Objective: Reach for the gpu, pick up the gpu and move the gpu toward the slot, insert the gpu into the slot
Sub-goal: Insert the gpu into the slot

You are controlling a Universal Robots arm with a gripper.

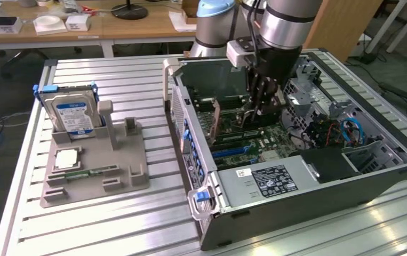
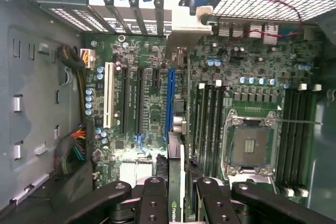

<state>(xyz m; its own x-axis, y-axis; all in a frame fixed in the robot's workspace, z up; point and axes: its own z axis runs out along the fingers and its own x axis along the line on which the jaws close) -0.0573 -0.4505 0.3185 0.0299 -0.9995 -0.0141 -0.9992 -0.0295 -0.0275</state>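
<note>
I have the gripper [image 2: 177,195] clamped on the gpu [image 2: 175,166], held edge-on in line with the blue slot [image 2: 169,100] mid-motherboard [image 2: 149,116], and I fear a slight tilt or sideways offset could land its edge beside the groove and jam it.

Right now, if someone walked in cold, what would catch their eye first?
First comes the silver and black robot arm hanging into the open grey computer case at the exterior view's right. Its black gripper is shut on a thin dark graphics card, held edge-on close to the long blue slot on the green motherboard. At the exterior view's left, a silver hard drive with a blue label stands in a grey holder.
</note>
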